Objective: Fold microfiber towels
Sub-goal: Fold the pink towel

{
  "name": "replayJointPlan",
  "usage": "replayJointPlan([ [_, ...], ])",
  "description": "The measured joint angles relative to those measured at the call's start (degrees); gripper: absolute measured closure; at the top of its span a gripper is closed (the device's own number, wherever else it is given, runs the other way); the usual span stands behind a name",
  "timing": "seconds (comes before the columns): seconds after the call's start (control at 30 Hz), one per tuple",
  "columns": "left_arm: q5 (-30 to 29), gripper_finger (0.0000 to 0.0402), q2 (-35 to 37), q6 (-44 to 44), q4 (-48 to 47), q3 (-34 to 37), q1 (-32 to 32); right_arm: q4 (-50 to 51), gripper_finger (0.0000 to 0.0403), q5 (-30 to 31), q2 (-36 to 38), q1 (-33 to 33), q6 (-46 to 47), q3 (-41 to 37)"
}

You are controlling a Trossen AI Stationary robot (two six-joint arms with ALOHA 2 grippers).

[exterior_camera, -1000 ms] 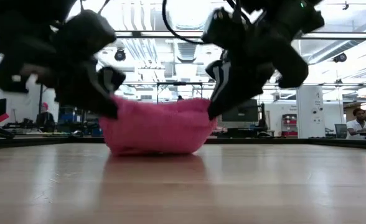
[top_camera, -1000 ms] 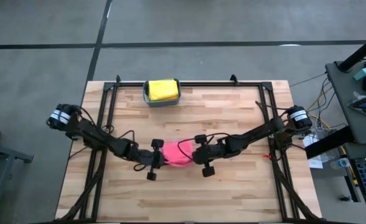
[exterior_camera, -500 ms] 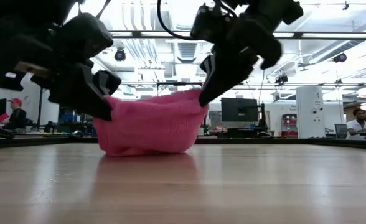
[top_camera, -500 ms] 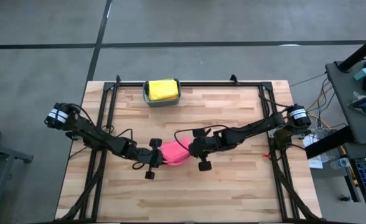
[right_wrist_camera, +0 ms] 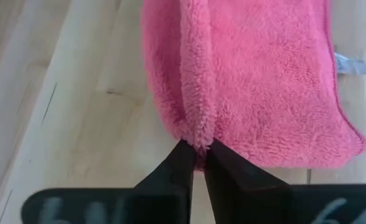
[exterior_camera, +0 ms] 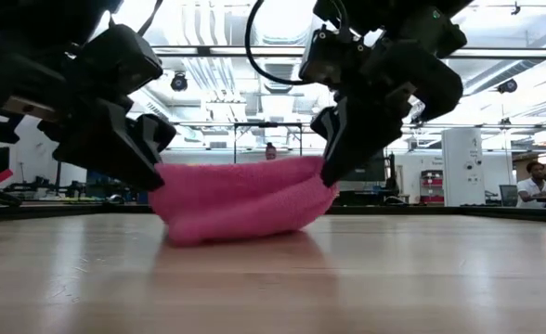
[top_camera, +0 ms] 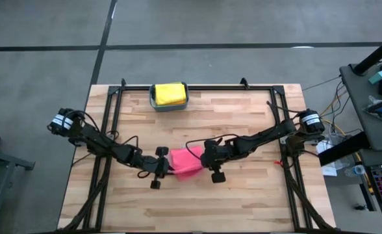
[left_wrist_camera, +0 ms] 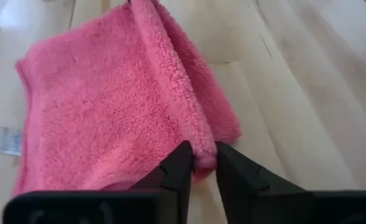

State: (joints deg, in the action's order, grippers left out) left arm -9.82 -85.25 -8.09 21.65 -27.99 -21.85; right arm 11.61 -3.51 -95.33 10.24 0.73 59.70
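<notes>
Both grippers [top_camera: 167, 166] [top_camera: 202, 159] pinch pink towel [top_camera: 186, 160] lengthwise between.

A: Is there any writing, brand or number to read anywhere here?

B: None that I can make out. The small white sewn-in tag [right_wrist_camera: 348, 62] at the edge of the pink fluffy microfiber towel [right_wrist_camera: 258, 74] shows only as a pale strip, with no legible print.

A: And the same tag from the other wrist?

B: It lies flat on the light wooden slatted table [left_wrist_camera: 307, 112], too blurred to read. The white bands on the arms' shoulder joints [top_camera: 62, 121] carry no readable marks.
</notes>
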Motion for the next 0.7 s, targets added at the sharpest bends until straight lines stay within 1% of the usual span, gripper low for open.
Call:
replayJointPlan([
  [0.13,0.82,0.0324,0.07,-0.59,0.02,0.00,0.00,0.72,0.0356,0.02,0.00,0.00,1.05,0.00],
  [0.23,0.80,0.0315,0.20,-0.16,0.12,-0.24,0.00,2.47,0.0332,0.01,0.00,0.19,0.96,0.00],
  [0.4,0.15,0.0313,0.26,5.89,0.39,-0.75,0.53,6.27,0.0289,-0.08,0.13,0.63,1.91,0.00],
  [0.53,-2.71,0.0313,0.20,8.51,4.02,-0.88,2.69,8.04,0.0256,0.10,0.73,0.63,3.76,0.00],
  [0.7,-4.12,0.0313,-3.04,10.15,8.36,-0.64,6.77,3.93,0.0228,1.02,0.94,1.44,3.54,0.00],
])
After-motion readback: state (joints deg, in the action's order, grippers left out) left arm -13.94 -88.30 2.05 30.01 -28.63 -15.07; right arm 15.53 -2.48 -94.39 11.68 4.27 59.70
